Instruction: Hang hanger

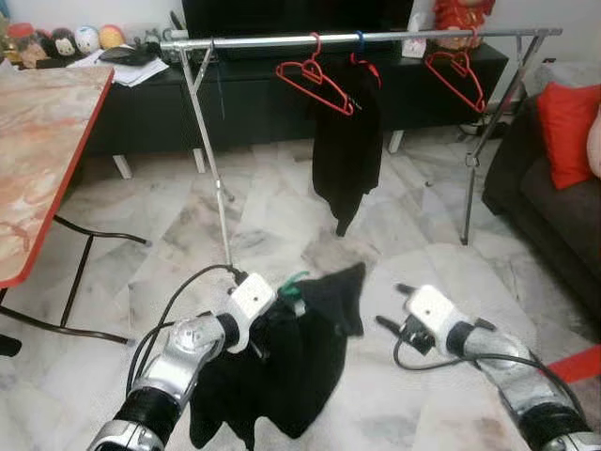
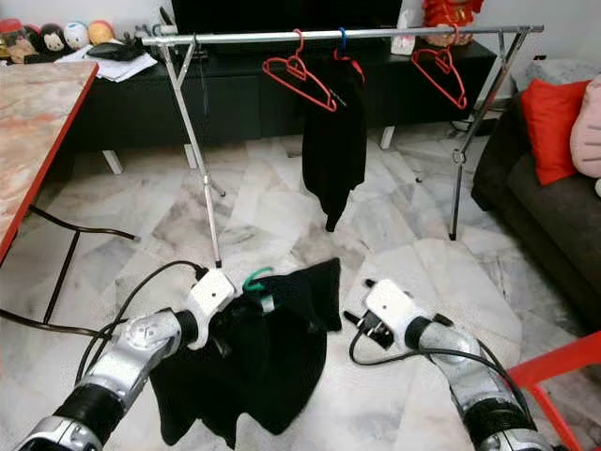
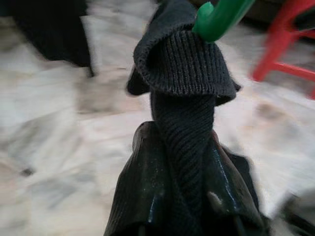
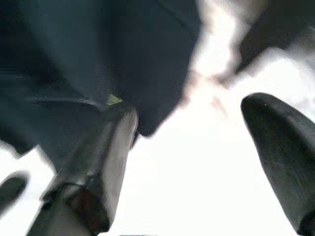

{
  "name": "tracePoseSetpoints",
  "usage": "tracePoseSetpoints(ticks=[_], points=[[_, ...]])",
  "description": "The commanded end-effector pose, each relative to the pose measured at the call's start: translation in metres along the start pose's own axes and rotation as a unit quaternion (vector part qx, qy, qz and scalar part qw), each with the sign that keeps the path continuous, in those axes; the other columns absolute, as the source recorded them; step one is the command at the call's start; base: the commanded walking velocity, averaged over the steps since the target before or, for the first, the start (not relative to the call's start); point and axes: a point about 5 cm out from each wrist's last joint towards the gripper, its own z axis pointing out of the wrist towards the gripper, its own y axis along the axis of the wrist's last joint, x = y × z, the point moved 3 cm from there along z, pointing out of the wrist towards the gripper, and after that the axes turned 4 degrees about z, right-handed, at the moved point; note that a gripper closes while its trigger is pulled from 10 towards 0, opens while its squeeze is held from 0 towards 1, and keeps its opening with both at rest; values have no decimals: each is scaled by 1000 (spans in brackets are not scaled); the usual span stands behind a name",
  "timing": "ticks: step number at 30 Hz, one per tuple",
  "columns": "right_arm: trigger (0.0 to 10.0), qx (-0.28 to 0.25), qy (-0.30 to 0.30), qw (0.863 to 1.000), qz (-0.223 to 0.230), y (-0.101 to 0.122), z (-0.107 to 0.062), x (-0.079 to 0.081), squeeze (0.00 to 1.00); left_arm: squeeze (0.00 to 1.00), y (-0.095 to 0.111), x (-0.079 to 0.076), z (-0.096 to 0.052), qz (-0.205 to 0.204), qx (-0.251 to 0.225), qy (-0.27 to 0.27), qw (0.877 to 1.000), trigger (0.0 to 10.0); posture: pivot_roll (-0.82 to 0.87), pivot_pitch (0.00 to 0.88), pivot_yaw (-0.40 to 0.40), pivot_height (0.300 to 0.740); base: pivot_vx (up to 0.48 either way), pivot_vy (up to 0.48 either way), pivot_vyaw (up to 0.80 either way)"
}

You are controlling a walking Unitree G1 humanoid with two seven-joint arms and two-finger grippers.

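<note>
Green hanger with black garment, lower centre.
Your left gripper clenches the garment below the hook; right gripper released, beside it.

A: so where's everything relative to the clothes rail?

B: two bare hangers hang on it, one toward its right end, and a garment hangs between them. The TV cabinet sits behind the rail, the worktop off to its left, the sofa to its right.

A: and in front of it?

B: the left gripper holds a hanger with a sweater draped on it, jaws clamped on the knit. The right gripper is just right of that, jaws apart.
</note>
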Motion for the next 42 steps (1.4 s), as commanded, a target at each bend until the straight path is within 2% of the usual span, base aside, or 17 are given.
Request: tracePoseSetpoints(ticks=[1, 2, 3, 5, 8, 9, 10, 11, 17, 20, 21, 26, 28, 32, 35, 38, 42], points=[[10000, 23, -73, 992, 105, -26, -4, -2, 557, 0, 0, 11, 1, -9, 2, 54, 999, 10000, -183, 28, 21, 740, 0, 0, 0], [10000, 36, -95, 983, 151, -41, -7, 5, 557, 0, -4, 11, 0, -14, 8, 65, 998, 10000, -183, 28, 21, 740, 0, 0, 0], [10000, 52, -109, 976, 179, -52, -9, 11, 0, 0, -6, 14, -1, -21, 13, 84, 996, 10000, -182, 27, 26, 740, 0, 0, 0], [10000, 76, -128, 967, 207, -67, -13, 19, 0, 0, -9, 19, -2, -29, 17, 113, 993, 10000, -182, 24, 32, 740, 0, 0, 0], [10000, 133, -171, 938, 269, -100, -25, 37, 0, 0, -12, 31, -7, -45, 15, 168, 985, 10000, -189, 19, 41, 740, 0, 0, 0], [10000, 133, -171, 938, 269, -100, -25, 37, 0, 0, -12, 31, -7, -45, 15, 168, 985, 10000, -189, 19, 41, 740, 0, 0, 0], [10000, 159, -190, 926, 286, -113, -32, 45, 0, 0, -13, 35, -10, -49, 14, 185, 981, 10000, -191, 17, 46, 740, 0, 0, 0], [10000, 166, -195, 922, 292, -117, -34, 48, 0, 0, -13, 37, -11, -53, 14, 192, 980, 10000, -191, 17, 46, 740, 0, 0, 0], [10000, 208, -246, 872, 370, -149, -58, 68, 0, 0, -28, 55, -34, -93, 10, 249, 964, 10000, -211, 0, 69, 740, 0, 0, 0], [10000, 234, -248, 873, 348, -157, -64, 75, 0, 0, -31, 57, -39, -97, 6, 262, 960, 10000, -210, 0, 69, 740, 0, 0, 0], [10000, 246, -245, 870, 351, -162, -68, 86, 0, 0, -36, 55, -43, -98, 13, 277, 956, 10000, -204, 0, 64, 740, 0, 0, 0], [10000, 258, -248, 854, 378, -170, -73, 102, 0, 0, -34, 48, -40, -111, 0, 290, 951, 10000, -197, 0, 51, 740, 0, 0, 0], [10000, 262, -237, 859, 371, -170, -73, 105, 0, 0, -33, 47, -40, -121, -7, 293, 948, 10000, -197, 0, 50, 740, 0, 0, 0], [10000, 271, -242, 852, 377, -174, -77, 106, 0, 0, -29, 46, -37, -107, -9, 290, 951, 10000, -195, 0, 52, 740, 0, 0, 0], [10000, 284, -230, 866, 343, -173, -76, 106, 0, 0, -29, 46, -35, -109, -8, 288, 951, 10000, -198, 0, 55, 740, 0, 0, 0], [10000, 275, -240, 862, 351, -167, -69, 104, 0, 0, -27, 46, -34, -112, -13, 285, 952, 10000, -199, 0, 61, 740, 300, 0, 0], [10000, 267, -229, 869, 347, -154, -53, 110, 0, 0, -26, 44, -33, -111, -13, 278, 954, 10000, -201, 0, 66, 740, 317, 0, 0]])
